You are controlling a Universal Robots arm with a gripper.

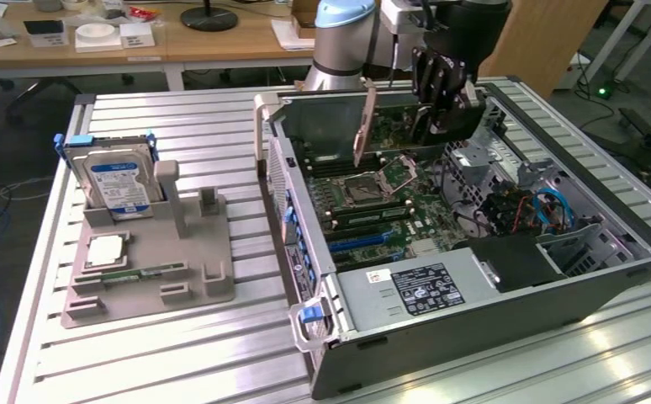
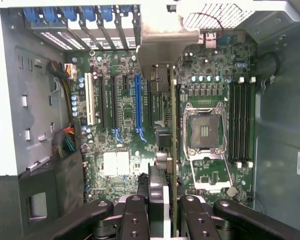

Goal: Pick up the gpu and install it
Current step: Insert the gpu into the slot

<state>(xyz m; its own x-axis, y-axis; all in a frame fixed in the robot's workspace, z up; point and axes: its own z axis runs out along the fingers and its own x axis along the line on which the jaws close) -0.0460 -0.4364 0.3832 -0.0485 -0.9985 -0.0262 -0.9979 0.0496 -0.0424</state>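
1. Where the arm point(image 1: 342, 34) stands at the upper middle of the exterior view, the frame edge cuts off its upper part. Its black fingers point(image 1: 436, 84) pinch the gpu point(image 1: 366, 126) from both sides.
2. The gpu hangs upright over the far end of the open computer case point(image 1: 472, 337), with its silver end bracket toward the exterior view's left. The fingers cover much of the card, so its fan side is hard to make out.
3. It cannot be told whether the card's lower edge touches the green motherboard point(image 1: 388, 210) or sits just above it.
4. In the wrist view the card is seen edge-on, a thin line between the two finger pads, so neither face shows. It lies between the long blue slot point(image 2: 138, 100) and the square processor socket point(image 2: 204, 132), and it hides whatever is directly beneath it.
5. On the ribbed metal worktop point(image 1: 168, 370), at the exterior view's left, a grey holder point(image 1: 197, 286) carries three things. They are an upright hard drive point(image 1: 118, 185) with a blue label, a square chip point(image 1: 103, 251) and a narrow green memory stick point(image 1: 146, 273).
6. Blue and orange cables point(image 1: 533, 210) tangle at the case's right side, and their ends are hard to trace.
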